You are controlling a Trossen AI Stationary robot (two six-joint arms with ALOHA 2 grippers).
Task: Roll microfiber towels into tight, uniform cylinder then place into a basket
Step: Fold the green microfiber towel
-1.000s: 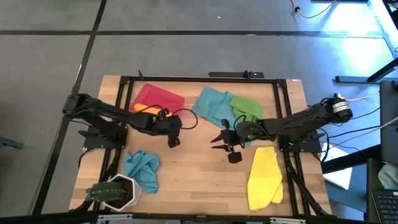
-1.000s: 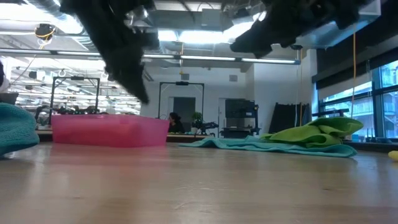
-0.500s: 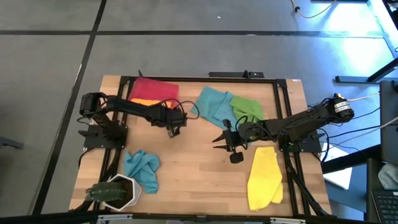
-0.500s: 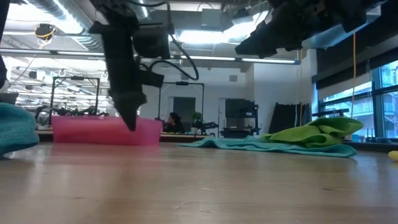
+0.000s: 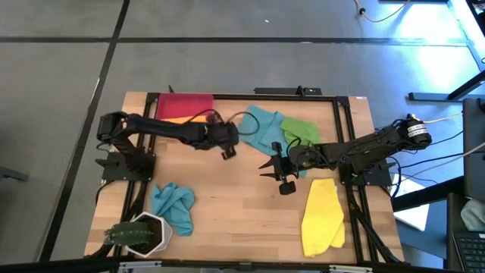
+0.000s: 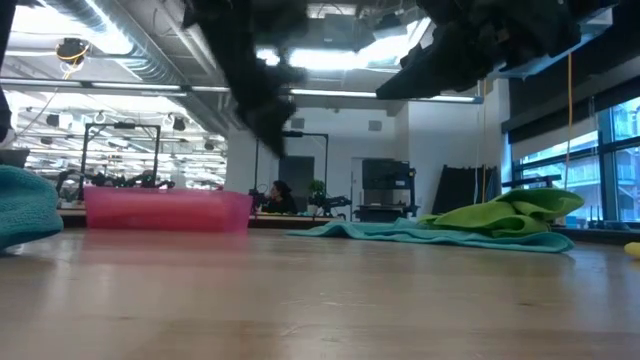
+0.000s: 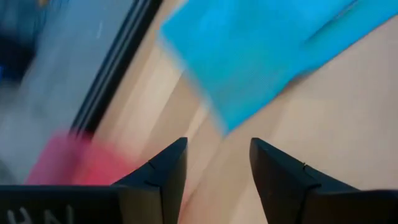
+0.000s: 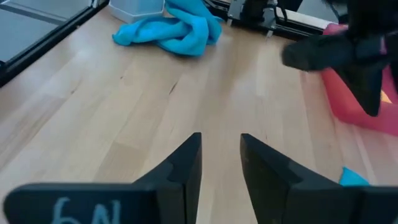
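Note:
The red basket [image 5: 184, 105] stands at the table's far left, and orange cloth [image 5: 174, 119] shows at its near side. A flat teal towel [image 5: 260, 127] lies at the far middle, with the green towel [image 5: 301, 130] on its right part. The yellow towel [image 5: 322, 216] lies near right. A crumpled teal towel [image 5: 173, 206] lies near left. My left gripper [image 5: 227, 145] is open and empty, raised between the basket and the flat teal towel [image 7: 261, 56]. My right gripper [image 5: 271, 168] is open and empty, raised above bare wood at mid-table.
A white hexagonal pot with a plant [image 5: 140, 233] stands at the near left corner beside the crumpled teal towel. A black frame [image 5: 250, 97] runs around the table's edges. Bare wood [image 5: 242, 205] lies between the crumpled teal towel and the yellow towel.
My left gripper has gone from beside the basket toward the table's right and far edge, up to the flat teal towel's left edge, staying raised. The red basket has turned square and shifted toward the far edge.

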